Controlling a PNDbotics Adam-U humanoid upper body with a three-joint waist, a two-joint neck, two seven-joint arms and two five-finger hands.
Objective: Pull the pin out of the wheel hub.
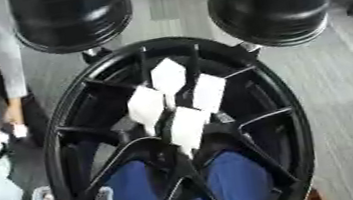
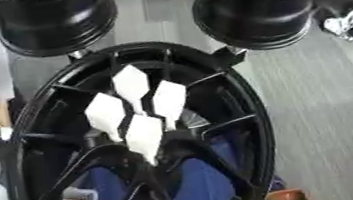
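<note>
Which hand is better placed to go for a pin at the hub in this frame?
Neither can be judged: no robot hand shows in either eye view. The large black spoked wheel fills the view, with four white diamond-shaped tags clustered at its hub, roughly centred, favouring neither side.

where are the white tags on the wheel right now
Four white tags cluster at the hub of the big black wheel, centre of the left eye view, above the blue surface seen through its spokes. Neither robot hand shows.

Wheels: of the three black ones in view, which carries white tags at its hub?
The large near wheel facing the camera, with four white tags; the two behind show none.
</note>
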